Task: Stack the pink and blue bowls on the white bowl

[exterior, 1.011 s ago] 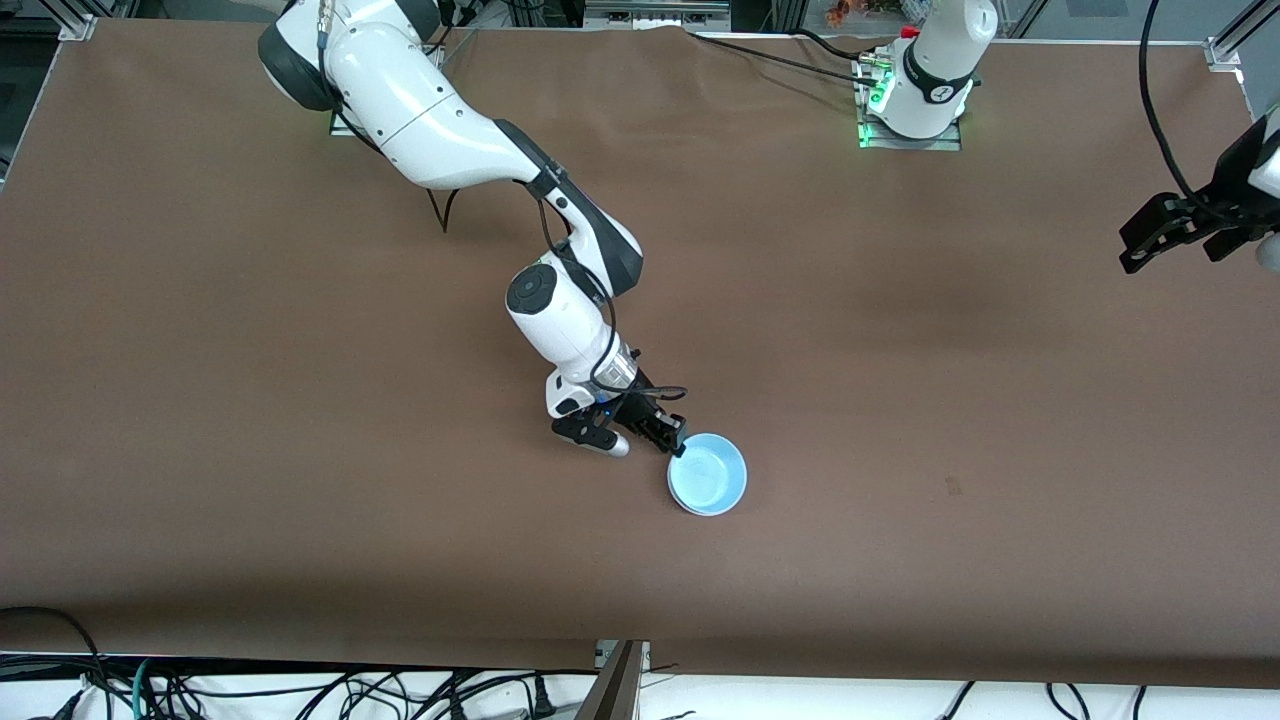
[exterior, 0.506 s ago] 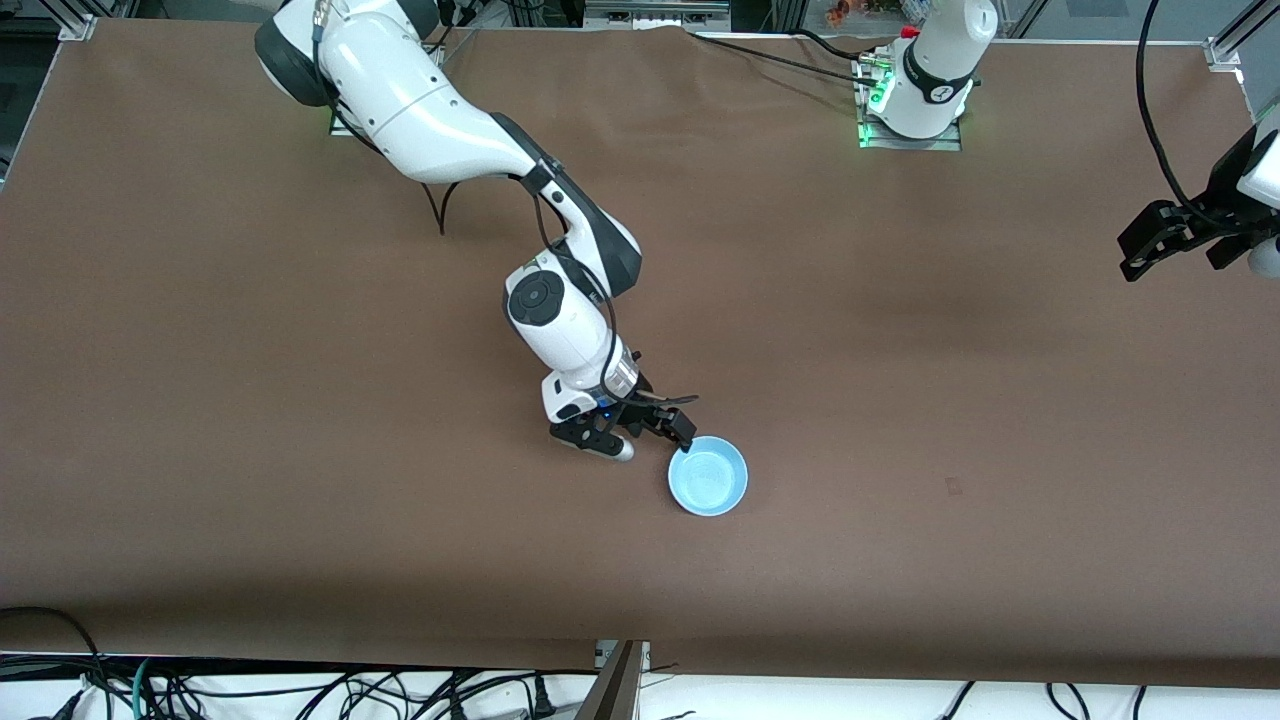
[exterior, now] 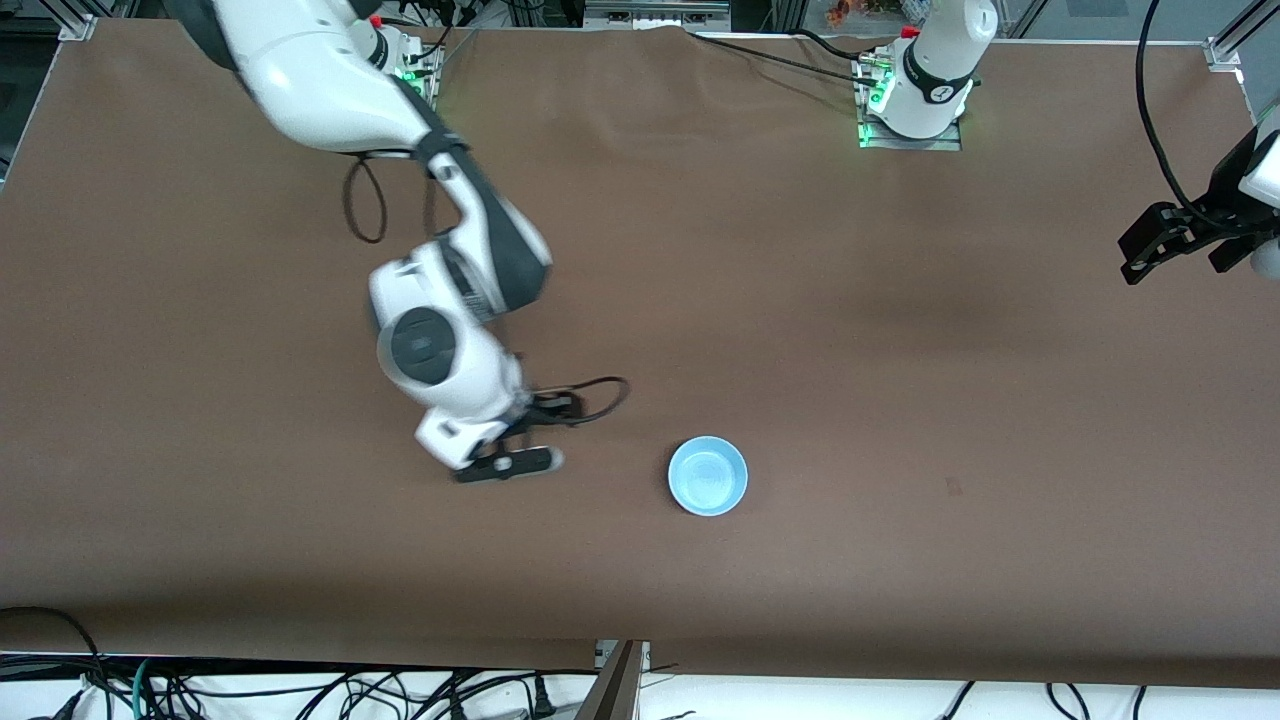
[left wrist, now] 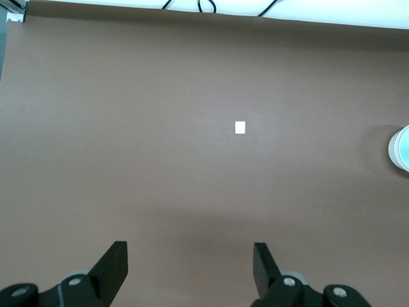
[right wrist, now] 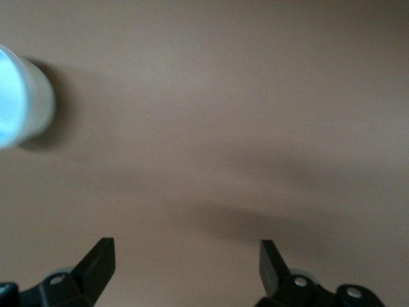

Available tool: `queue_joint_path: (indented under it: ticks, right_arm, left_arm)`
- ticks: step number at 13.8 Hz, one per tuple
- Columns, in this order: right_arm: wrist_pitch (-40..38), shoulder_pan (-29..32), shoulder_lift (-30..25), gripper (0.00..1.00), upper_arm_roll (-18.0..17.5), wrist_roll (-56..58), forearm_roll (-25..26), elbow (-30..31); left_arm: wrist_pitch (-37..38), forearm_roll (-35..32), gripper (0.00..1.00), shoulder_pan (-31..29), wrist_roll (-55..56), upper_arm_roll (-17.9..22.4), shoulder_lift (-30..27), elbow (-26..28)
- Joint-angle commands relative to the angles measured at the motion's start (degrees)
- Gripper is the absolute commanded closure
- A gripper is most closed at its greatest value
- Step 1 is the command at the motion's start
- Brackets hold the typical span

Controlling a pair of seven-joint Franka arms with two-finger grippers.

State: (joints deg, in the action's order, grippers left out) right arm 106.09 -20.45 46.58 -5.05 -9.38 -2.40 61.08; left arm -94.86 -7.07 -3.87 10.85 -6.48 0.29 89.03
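Note:
The light blue bowl (exterior: 708, 476) sits upright on the brown table, nearer the front camera than the arms' bases. In the right wrist view its blue inside (right wrist: 6, 96) shows over a whitish outer wall (right wrist: 37, 97); I cannot tell whether that wall is the white bowl under it. The pink bowl is hidden. My right gripper (exterior: 550, 410) is open and empty, up over bare table beside the bowl, toward the right arm's end; it also shows in the right wrist view (right wrist: 185, 268). My left gripper (exterior: 1175, 240) is open and empty, waiting at the left arm's end (left wrist: 188, 268).
A small pale square mark (left wrist: 239, 127) lies on the table beside the bowl, toward the left arm's end. The bowl's edge (left wrist: 401, 148) shows in the left wrist view. Cables hang along the table's front edge (exterior: 620, 660).
My right gripper let go of the blue bowl's rim and drew away toward the right arm's end, rising. The bowl settled level. The left gripper barely moved.

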Motion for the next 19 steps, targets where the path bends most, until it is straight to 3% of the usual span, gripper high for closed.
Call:
queue_joint_path:
  ticks: [1,5,9,14,19]
  right_arm:
    - [-11.3,4.6,-5.4,0.0,0.5,8.3,0.6,1.1]
    - [-25.4,9.0,-13.8,0.0,3.3,14.5,4.6,1.5]
    - [-25.4,16.2,-28.1,0.0,3.3,15.5,4.4,11.8]
    - [-25.0,18.9,-39.0,0.0,3.8,15.1,5.1,16.2]
    - [-29.3,19.1,-43.4,0.0,5.2,17.6,5.7,21.8]
  left_arm:
    - [-1.1,-1.5,0.12,-0.3,-1.0,-0.3,-0.6,1.1]
    - [-1.0,-1.5,0.12,-0.2,-1.0,-0.4,-0.7,1.1]
    - [-1.0,-1.5,0.12,-0.3,-1.0,-0.4,-0.8,1.1]
    - [-1.2,-1.5,0.13,-0.4,-1.0,-0.2,-0.6,1.1]
    - [-2.2,-1.6,0.13,-1.4,-1.1,-0.1,-0.5,1.1]
